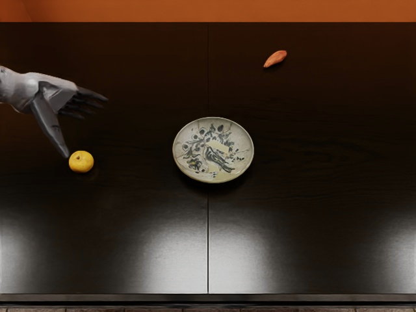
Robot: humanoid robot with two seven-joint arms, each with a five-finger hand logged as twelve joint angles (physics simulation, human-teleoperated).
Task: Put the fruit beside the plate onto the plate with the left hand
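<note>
A slanted look down onto a dark, glossy desk (312, 214). It is nearly black, with a thin seam running from front to back through its middle and soft patches of reflected light near the front edge. A strip of orange wall (221, 10) runs along the top of the view.

My left hand (52, 97) reaches in from the left edge, grey and metallic, and hangs over the left part of the desk. My fingers (90, 97) are spread and relaxed, pointing toward the right — they hold nothing. One long grey digit, my thumb (55, 130), slants down and to the right. Its tip ends just beside the upper left of the fruit, and I cannot tell whether it touches the skin.

The fruit (81, 161) is small, round and yellow, with a tiny dark dimple on top. It sits on the bare desk at the left, just below my hand and well apart from the plate — not on it.

The plate (247, 144) lies flat near the middle of the desk, straddling the seam. It is round and cream-coloured, with a dark painted pattern of leaves and swirls, and its whole face is in view.

Far back on the right, well apart from both plate and fruit, lies a small orange-red thing (275, 58). It is tapered at one end and tilted up toward the right, and it is too small for me to tell what it is.
</note>
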